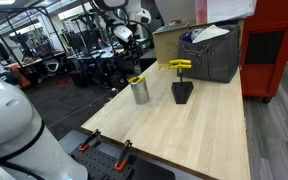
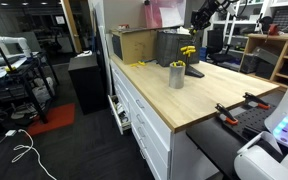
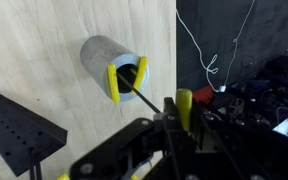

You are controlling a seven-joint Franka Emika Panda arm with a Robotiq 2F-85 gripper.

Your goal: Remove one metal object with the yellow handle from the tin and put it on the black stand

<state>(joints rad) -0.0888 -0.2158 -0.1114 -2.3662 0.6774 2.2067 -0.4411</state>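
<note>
On the wooden table (image 1: 204,130) a large grey box (image 1: 214,58) stands at the back; before it the black stand (image 1: 182,93) carries a yellow piece (image 1: 179,66); the tin (image 1: 139,92) is near; in the wrist view, the gripper (image 3: 174,112) has its fingers clamped on a yellow-handled tool (image 3: 184,105), high over the tin.

Shiny metal tin (image 1: 140,91), matte black stand (image 1: 182,92)

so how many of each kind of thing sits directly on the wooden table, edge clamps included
tin: 1
black stand: 1
grey box: 1
cardboard box: 1
clamps: 2
yellow-handled tool: 1
total: 7
</note>
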